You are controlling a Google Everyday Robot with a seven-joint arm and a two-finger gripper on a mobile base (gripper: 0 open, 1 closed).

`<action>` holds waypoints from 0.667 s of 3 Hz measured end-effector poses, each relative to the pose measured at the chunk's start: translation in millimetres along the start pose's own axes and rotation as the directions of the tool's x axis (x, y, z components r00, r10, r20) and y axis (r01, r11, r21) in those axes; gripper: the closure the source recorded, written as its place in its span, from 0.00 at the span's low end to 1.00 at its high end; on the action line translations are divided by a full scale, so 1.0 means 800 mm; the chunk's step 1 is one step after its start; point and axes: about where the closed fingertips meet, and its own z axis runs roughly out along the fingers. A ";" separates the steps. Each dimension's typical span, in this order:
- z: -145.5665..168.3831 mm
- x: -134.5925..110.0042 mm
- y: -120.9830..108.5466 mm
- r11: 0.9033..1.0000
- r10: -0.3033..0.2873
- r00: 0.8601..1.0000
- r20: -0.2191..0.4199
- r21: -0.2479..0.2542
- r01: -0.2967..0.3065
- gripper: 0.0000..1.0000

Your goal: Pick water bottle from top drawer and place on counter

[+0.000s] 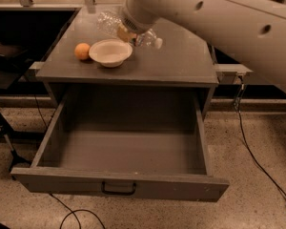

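Observation:
The water bottle (106, 22) is clear and crinkled, and its white cap (158, 43) points right. It lies sideways in my gripper (126, 32), well above the back of the grey counter (186, 63) and behind the bowl. The gripper is shut on the water bottle around its middle, and my large pale arm reaches in from the upper right. The top drawer (200, 187) stands pulled fully open below the counter. It is empty, with a black handle (118, 189) on its front panel.
A white bowl (110, 52) and an orange fruit (82, 51) sit on the counter's left side. Black cables (250, 147) run over the speckled floor at right and front left. A dark stand (5, 132) is at the left. Metal rails cross behind the cabinet.

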 end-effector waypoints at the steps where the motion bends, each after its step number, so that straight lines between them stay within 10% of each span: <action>1: 0.033 -0.008 -0.010 1.000 0.027 0.998 -0.061 -0.003 -0.027 1.00; 2: 0.057 -0.004 -0.025 0.998 0.060 0.991 -0.118 -0.007 -0.061 1.00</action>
